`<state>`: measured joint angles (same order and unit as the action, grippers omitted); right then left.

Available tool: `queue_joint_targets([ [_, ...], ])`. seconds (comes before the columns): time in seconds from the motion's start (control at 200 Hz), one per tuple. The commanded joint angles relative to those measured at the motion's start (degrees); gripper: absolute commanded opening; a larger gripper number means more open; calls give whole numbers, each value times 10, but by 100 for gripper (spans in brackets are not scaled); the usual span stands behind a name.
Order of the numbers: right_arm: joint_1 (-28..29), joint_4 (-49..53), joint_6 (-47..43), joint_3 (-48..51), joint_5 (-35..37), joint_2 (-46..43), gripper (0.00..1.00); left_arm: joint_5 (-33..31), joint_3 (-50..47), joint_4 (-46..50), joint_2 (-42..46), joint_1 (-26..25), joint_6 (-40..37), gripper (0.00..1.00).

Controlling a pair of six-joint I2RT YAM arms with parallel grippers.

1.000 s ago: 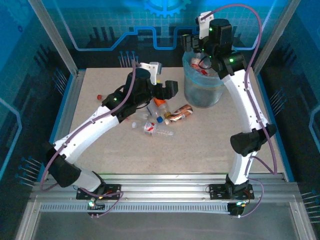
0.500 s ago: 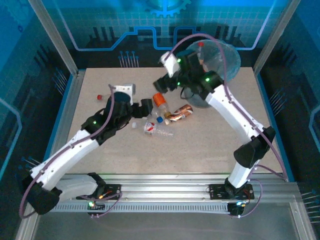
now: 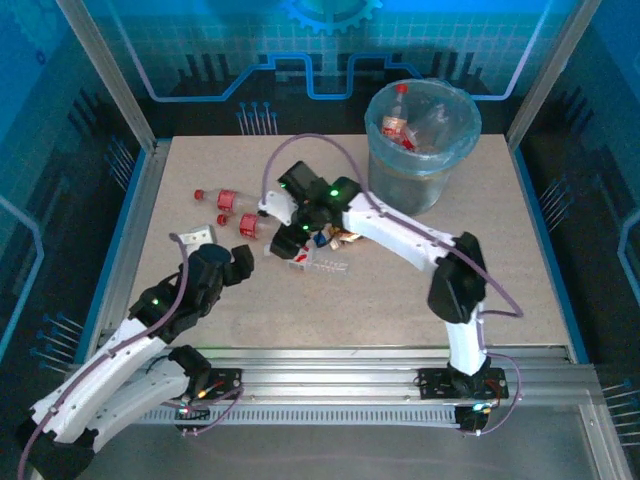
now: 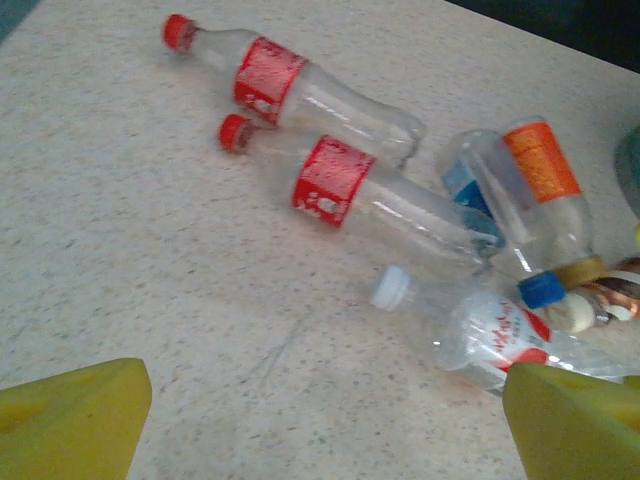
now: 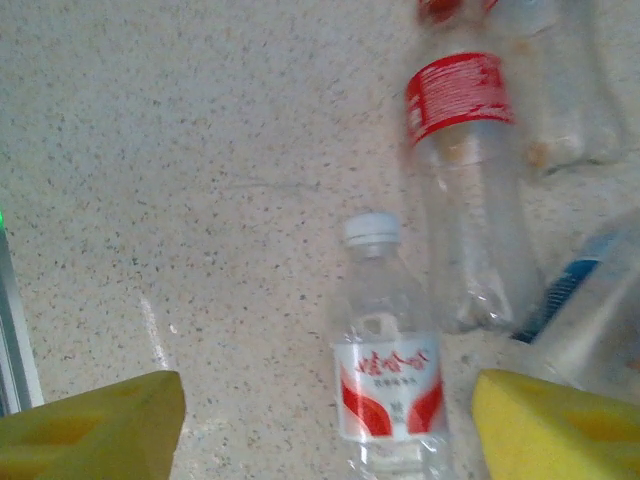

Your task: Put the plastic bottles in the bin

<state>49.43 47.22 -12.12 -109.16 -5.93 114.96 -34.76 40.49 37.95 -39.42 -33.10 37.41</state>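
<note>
The grey bin (image 3: 420, 175) with its pale blue bag stands at the back right, and a red-capped bottle (image 3: 399, 112) lies inside among others. Several plastic bottles lie in a cluster mid-table: two with red labels (image 4: 268, 75) (image 4: 330, 180), one with an orange label (image 4: 540, 160), and a white-capped bottle (image 5: 388, 375) with a red-and-white label. My right gripper (image 5: 328, 400) is open well above this white-capped bottle, one yellow finger on each side. My left gripper (image 4: 325, 400) is open over bare table, short of the cluster.
A crumpled copper-coloured bottle (image 3: 352, 236) lies beside the right arm's forearm (image 3: 400, 228), which stretches across the table's middle. Metal frame posts and blue walls close in the table (image 3: 480, 290) on three sides. Open tabletop lies to the front right.
My right arm has swung from the bin down to the bottle cluster. My left arm has pulled back toward the near left, away from the bottles.
</note>
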Motion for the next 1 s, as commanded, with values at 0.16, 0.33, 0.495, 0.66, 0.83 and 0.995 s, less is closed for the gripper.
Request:
queue_joint_targets([
  [0.16,39,122,12,-177,56,149,67,-75,-45,63,57,9,39,92],
  [0.33,43,149,27,-246,88,228,68,-68,-63,76,80,9,50,92],
  [0.495,45,158,36,-279,99,268,67,-62,-69,84,87,10,51,92],
  [0.66,55,156,34,-300,128,302,71,-58,-72,86,88,10,51,93],
  [0.83,64,170,20,-342,153,346,71,-57,-73,82,89,10,46,93],
  [0.995,70,176,7,-367,168,373,68,-58,-72,80,89,10,40,93],
])
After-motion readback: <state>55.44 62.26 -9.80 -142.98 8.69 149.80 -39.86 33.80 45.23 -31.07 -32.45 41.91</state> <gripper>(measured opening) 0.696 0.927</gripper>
